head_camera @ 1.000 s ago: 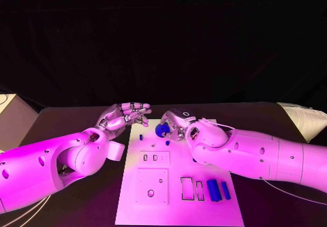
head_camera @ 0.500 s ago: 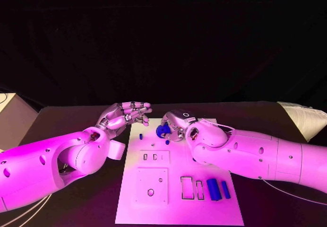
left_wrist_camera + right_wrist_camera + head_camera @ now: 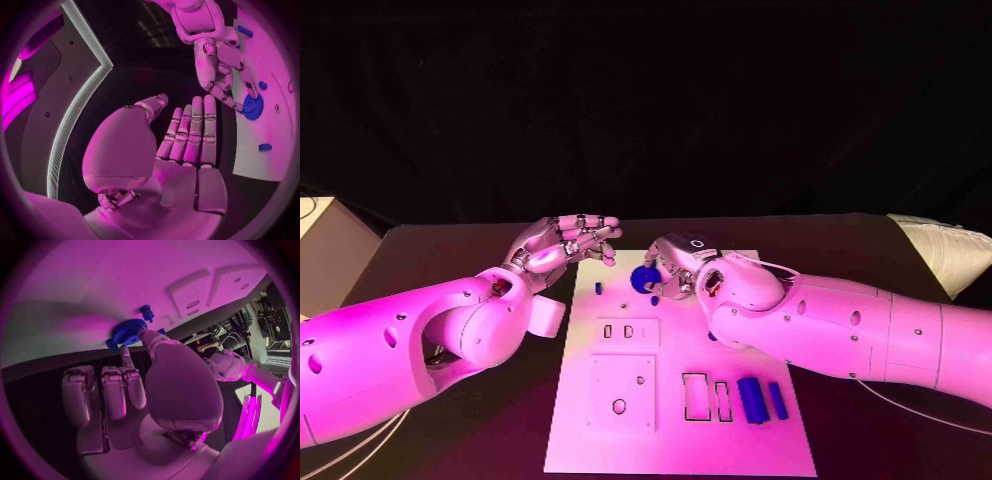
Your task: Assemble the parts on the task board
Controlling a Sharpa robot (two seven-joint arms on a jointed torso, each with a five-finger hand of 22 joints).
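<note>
In the head view, at the far end of the flat white task board (image 3: 687, 430): right hand (image 3: 678, 266) pinching a small round blue toothed gear (image 3: 645, 279) just above the board's surface, other fingers curled. Left hand (image 3: 567, 243) hovering just beside the board's far left corner, fingers loosely bent and apart, holding nothing. Seemingly early in the assembly: two blue bar-shaped parts (image 3: 762, 401) lying loose near the right edge, beside two unfilled rectangular slots (image 3: 705, 397); a short blue peg (image 3: 599, 289) near the left edge. Two raised white plates with holes (image 3: 626, 366) unfilled as well. Most of the work apparently left.

In the left wrist view: left hand (image 3: 187, 145) with fingers straight, side by side, thumb clear, grasping nothing; beyond it, fingertips of the right hand (image 3: 219, 67) on the gear (image 3: 252, 107) over the board (image 3: 259, 160), small blue pieces nearby.

In the right wrist view: thumb and one fingertip of the right hand (image 3: 134, 382) closed on the gear (image 3: 128, 331), close against the board (image 3: 94, 285); a small blue knob-like part (image 3: 147, 313) just beside it, possibly crowding the seat. Exact seating spot hard to tell.
</note>
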